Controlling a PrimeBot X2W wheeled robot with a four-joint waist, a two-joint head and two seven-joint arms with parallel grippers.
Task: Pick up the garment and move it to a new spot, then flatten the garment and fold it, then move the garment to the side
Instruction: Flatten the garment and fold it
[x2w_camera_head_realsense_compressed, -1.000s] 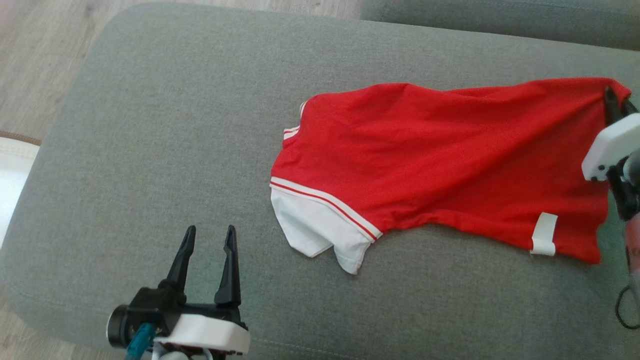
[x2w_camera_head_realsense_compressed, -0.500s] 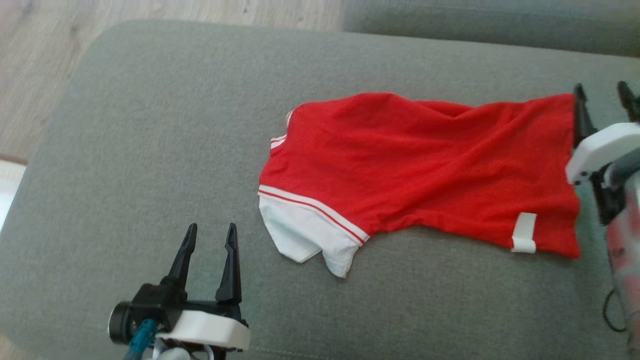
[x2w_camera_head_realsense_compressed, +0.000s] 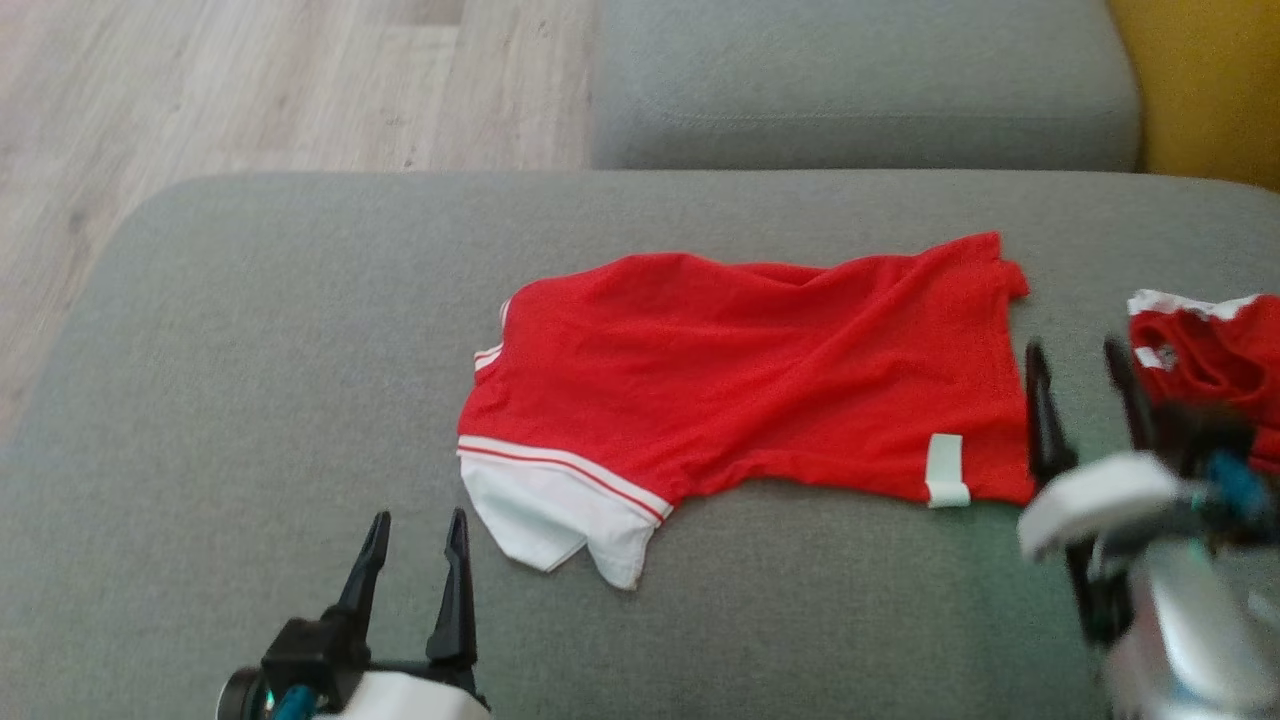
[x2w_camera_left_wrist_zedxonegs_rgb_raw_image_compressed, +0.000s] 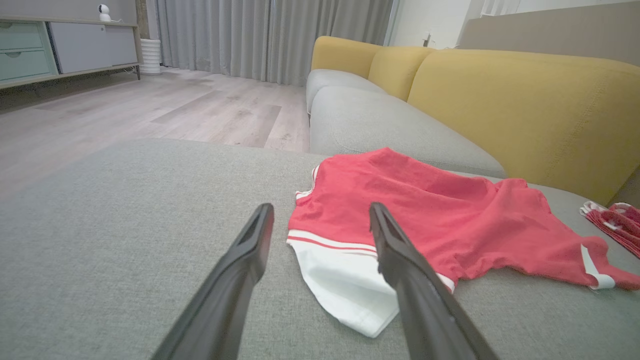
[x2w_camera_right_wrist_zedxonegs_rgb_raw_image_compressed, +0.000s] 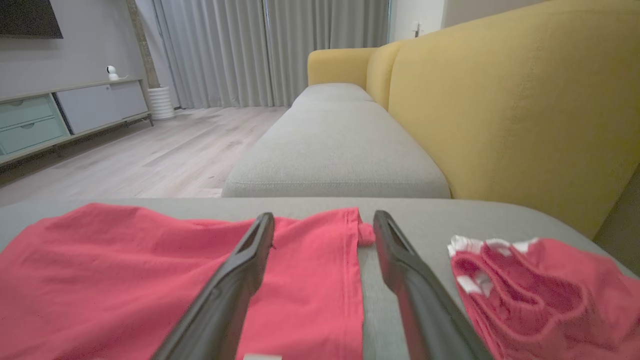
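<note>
This is a home living room: a sofa with a mustard-yellow back and long grey seat cushions runs up the right half of both wrist views, standing on a pale wood-plank floor. Floor-length grey curtains hang across the top centre, with a white ribbed cylinder on the floor beside them. At the upper left a low cabinet with pale green drawers carries a small white camera, and a dark screen hangs on the grey wall above it.
</note>
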